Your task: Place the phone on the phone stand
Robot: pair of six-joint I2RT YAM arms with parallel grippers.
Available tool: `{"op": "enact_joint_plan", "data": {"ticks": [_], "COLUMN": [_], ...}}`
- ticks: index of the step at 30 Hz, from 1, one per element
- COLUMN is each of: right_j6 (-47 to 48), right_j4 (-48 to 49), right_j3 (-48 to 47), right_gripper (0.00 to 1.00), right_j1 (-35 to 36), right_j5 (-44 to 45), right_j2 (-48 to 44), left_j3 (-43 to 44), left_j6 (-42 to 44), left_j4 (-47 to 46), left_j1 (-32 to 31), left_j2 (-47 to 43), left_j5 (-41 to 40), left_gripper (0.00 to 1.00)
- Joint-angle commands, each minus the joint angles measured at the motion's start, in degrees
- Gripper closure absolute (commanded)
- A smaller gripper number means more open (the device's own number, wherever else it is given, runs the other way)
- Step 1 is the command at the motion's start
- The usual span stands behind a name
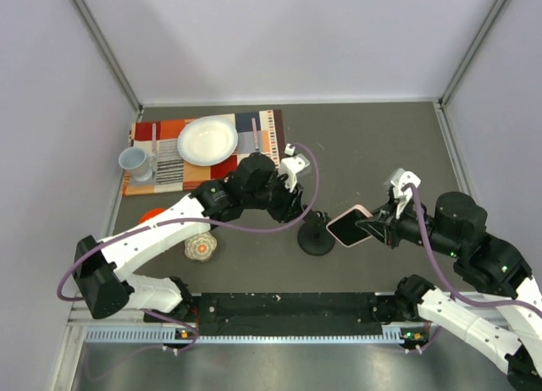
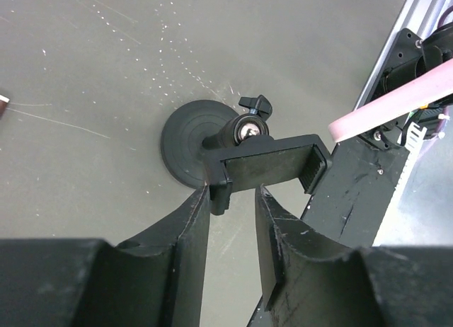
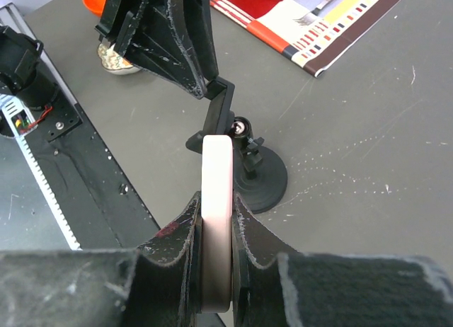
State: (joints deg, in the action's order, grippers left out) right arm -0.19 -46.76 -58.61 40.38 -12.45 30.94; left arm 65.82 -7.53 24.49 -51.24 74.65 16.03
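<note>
A: Where is the flat black-screened phone with the pale pink case edge (image 1: 350,227)?
B: Off the dark grey counter (image 1: 381,145), in the air. The right end effector (image 3: 216,203) is clamped on its two faces, both fingers pressed against it. Its free end is just right of the small black phone stand with a round disc base (image 1: 316,241). Touching or not: cannot tell

A: Heading, long axis?
B: The long axis runs from the right end effector leftward to the stand, roughly across the counter. Overhead view: screen up, tilted. Right wrist view: edge-on, pink edge to the lens, far end pointing at the stand's ball joint

A: The stand?
B: Disc base flat on the counter, short neck, ball joint with a wing screw, wide black cradle (image 2: 267,164) on top. The left end effector (image 2: 232,196) is at the cradle, fingers apart, with one clip end of the cradle between the tips. Pressing on it or not: cannot tell

A: Surroundings, obstructions?
B: Far left: a patchwork mat in orange, red and white (image 1: 262,133), with a round white plate (image 1: 207,140) on it and a pale blue mug (image 1: 133,162) at its left end. Beside the left arm: an orange thing (image 1: 153,214), mostly hidden, and a small round beige object (image 1: 201,248). All are well apart from the stand. The left end effector sits at the stand's far-left side, the phone at its right, the cradle between them
</note>
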Motion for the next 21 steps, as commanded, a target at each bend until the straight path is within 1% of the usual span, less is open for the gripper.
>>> {"op": "enact_joint_plan", "data": {"ticks": [1,2,3,6,9,13,21], "right_j6": [-0.34,-0.34,-0.34,-0.25,-0.25,-0.34,-0.34], "right_j4": [4.66,4.66,4.58,4.58,4.66,4.84,4.93], "right_j3": [-3.79,-3.88,-3.97,-4.06,-3.97,-3.97,-4.76], "right_gripper": [1.00,1.00,1.00,1.00,1.00,1.00,1.00], "right_j1": [0.14,0.14,0.14,0.14,0.05,0.14,0.14], "right_j5": [-1.79,-1.79,-1.62,-1.79,-1.96,-2.93,-3.20], "right_j2": [0.35,0.18,0.17,0.35,0.61,0.88,0.97], "left_j3": [0.01,0.09,0.10,-0.26,-0.17,-0.26,-0.34], "left_j6": [0.50,0.59,0.59,0.59,0.59,0.32,0.76], "left_j4": [-1.47,-1.12,-0.94,-0.85,-0.94,-1.64,-1.64], "left_j1": [0.00,-0.08,0.00,0.00,0.00,-0.08,0.00], "left_j2": [0.93,1.02,0.93,0.58,0.58,0.76,1.63], "left_j5": [0.49,0.06,-0.04,-1.09,-0.92,-0.74,-1.09], "left_gripper": [0.64,0.64,0.61,0.58,0.59,0.64,0.63]}}
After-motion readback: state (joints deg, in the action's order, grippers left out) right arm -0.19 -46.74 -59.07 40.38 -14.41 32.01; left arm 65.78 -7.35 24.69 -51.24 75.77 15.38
